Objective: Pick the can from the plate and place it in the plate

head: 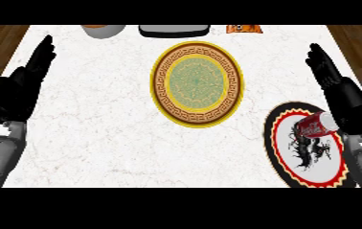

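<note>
Your right robot hand (pixel 332 84) stands at the right edge with its fingers straight and holding nothing. Just below its wrist you see the red can (pixel 317 124), on the upper rim of the black, white and red plate (pixel 291 163); whether the forearm touches the can is hard to tell. The gold and green plate (pixel 197 83) sits mid-desk (pixel 92 122), well apart. Your left robot hand (pixel 27 82) rests open at the left edge.
</note>
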Controlling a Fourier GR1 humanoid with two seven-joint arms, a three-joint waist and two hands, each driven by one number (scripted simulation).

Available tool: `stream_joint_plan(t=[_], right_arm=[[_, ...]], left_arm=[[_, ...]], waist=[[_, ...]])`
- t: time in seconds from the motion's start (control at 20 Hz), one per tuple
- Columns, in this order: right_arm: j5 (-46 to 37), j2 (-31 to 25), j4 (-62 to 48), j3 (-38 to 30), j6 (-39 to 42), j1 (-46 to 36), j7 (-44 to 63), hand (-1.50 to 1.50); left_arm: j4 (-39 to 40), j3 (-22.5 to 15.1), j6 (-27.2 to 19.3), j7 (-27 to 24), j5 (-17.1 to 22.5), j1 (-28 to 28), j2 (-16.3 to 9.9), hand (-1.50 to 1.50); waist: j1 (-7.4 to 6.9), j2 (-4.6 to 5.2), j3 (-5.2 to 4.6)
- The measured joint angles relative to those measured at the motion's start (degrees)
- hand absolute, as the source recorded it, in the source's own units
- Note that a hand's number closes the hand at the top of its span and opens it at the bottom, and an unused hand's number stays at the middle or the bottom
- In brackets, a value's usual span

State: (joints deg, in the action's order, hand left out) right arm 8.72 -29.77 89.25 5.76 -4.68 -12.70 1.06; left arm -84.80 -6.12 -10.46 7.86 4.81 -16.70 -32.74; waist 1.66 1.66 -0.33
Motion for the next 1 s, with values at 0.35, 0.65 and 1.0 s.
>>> stream_joint_plan(t=[0.35,0.65,1.0], right_arm=[[11.1,6.6,-0.1,-15.7,-10.4,1.5,-1.6,-1.50],[7.5,14.8,2.6,-25.9,-29.2,6.4,-11.0,-1.50],[4.1,25.8,18.6,-22.1,-36.7,18.5,-16.5,-1.50]], left_arm=[[1.7,0.5,-1.5,-4.7,-1.5,7.8,0.6,0.00],[1.4,0.0,-2.0,-9.2,-1.6,15.1,2.2,0.00],[0.7,0.2,-2.0,-14.2,-3.0,20.6,4.1,0.00]], waist=[[-0.42,-1.77,0.24],[-0.47,-2.17,0.30],[-1.05,-1.98,0.29]])
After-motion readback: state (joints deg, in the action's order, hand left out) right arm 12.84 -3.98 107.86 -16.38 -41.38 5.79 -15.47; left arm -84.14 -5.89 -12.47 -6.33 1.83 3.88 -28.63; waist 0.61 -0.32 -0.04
